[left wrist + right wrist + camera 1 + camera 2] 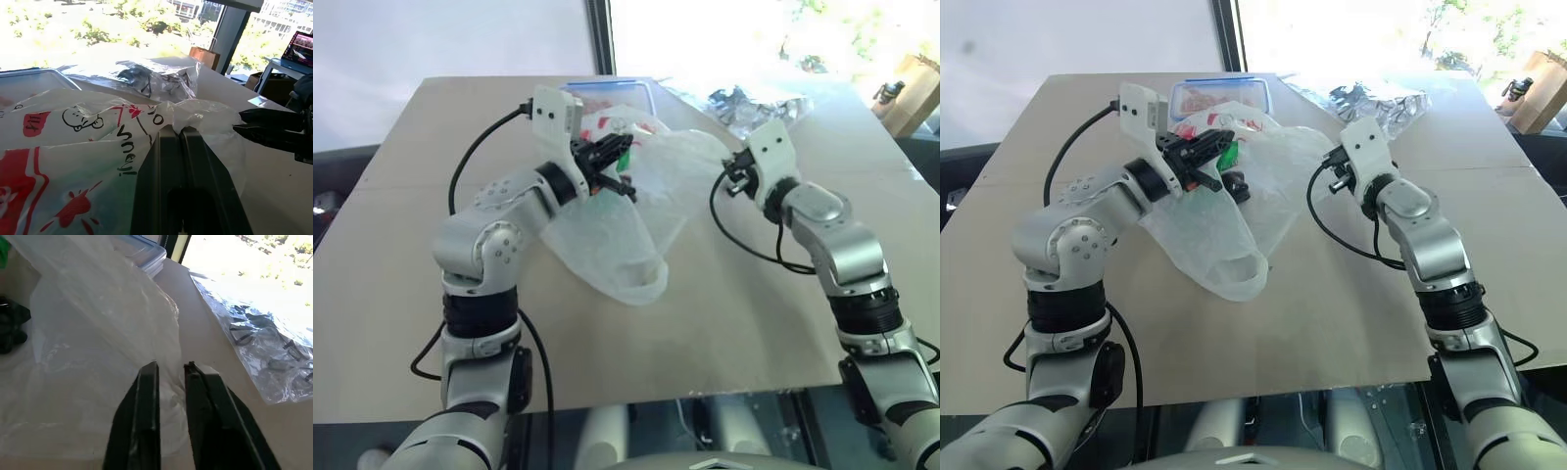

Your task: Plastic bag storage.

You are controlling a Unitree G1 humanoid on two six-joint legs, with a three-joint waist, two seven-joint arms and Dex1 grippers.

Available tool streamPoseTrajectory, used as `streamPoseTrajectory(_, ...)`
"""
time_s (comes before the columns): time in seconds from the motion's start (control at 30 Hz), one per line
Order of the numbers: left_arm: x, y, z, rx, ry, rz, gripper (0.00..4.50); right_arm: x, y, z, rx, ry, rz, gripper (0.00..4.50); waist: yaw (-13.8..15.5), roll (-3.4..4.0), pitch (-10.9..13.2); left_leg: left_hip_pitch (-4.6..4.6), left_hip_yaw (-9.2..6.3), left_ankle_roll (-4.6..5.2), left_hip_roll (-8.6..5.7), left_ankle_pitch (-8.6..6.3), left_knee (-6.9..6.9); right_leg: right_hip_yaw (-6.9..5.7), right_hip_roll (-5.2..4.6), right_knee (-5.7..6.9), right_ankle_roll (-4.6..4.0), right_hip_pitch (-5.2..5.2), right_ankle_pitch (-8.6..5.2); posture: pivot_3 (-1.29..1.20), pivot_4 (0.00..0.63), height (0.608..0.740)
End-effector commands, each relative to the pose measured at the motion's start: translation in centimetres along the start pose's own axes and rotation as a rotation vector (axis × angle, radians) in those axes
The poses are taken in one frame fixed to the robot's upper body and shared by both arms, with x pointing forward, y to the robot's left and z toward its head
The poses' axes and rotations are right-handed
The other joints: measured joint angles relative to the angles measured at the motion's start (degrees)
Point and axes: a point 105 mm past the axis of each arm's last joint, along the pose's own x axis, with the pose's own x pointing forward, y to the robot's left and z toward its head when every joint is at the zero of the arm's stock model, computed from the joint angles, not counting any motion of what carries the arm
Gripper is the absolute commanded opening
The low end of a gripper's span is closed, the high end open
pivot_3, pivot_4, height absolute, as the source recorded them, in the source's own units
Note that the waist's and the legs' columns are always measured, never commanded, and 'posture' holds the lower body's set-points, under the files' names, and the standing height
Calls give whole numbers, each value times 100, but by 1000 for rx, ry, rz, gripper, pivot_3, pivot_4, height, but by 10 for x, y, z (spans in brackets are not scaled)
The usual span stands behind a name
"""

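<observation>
Fingers of our left gripper point(177, 128) were clamped on the plastic bag point(617, 220), lifting it above the table point(724, 313). Right gripper point(171, 366) was nearly closed at the bag's edge; grip unclear. Mid-gather; next we'd fold it.

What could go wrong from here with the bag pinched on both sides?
1. The plastic bag is thin film; the left gripper is shut on a small bunched fold, which could slip out or tear if the arms pull apart.
2. The right gripper pinches only the bag's edge, a hold that looks easy to lose.
3. The bag's loose lower end rests on the table and may drag or snag; the crumpled wrapper lies close behind.
</observation>
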Motion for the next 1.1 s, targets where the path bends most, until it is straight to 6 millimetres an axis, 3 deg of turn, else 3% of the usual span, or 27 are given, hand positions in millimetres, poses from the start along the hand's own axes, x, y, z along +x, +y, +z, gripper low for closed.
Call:
streamPoseTrajectory(0.03,-2,-10,15,29,-53,-44,0,-5,10,21,-23,-82,56,129,-3,0,0,0,0,0,0,0,0,0,0,1,0,0,0,0,150,740)
streamPoseTrajectory(0.33,-3,-10,15,47,-52,-54,0,-6,14,16,-10,-65,80,129,3,0,0,0,0,0,1,0,0,0,0,2,0,0,0,0,150,740)
streamPoseTrajectory(0.53,-4,-12,17,50,-55,-70,0,-3,16,11,-39,-42,89,2768,-1,0,0,2,-1,0,1,0,0,-1,1,3,0,0,0,0,150,740)
streamPoseTrajectory(0.7,-4,-15,18,59,-56,-81,0,13,9,9,-22,-39,47,2768,-6,0,0,3,-1,-1,1,0,1,-1,1,3,0,0,0,0,150,740)
streamPoseTrajectory(0.73,-4,-15,18,62,-56,-81,0,16,7,8,-28,-37,35,2138,-7,0,0,3,0,-1,1,0,1,0,1,4,0,0,0,0,150,740)
streamPoseTrajectory(0.9,-6,-15,18,71,-53,-88,0,20,-1,9,-60,-41,12,80,-5,0,0,2,1,-1,1,1,0,0,1,2,0,-1,0,0,150,740)
streamPoseTrajectory(1.0,-8,-16,17,57,-46,-112,0,20,-5,6,-88,-29,0,80,-6,0,0,1,1,-2,1,1,0,0,1,2,0,-1,0,0,150,740)
streamPoseTrajectory(1.1,-17,-19,24,-84,-79,-214,0,18,-10,6,-88,-30,-13,80,-9,0,0,1,1,-2,1,1,0,0,0,2,0,-1,0,0,150,740)
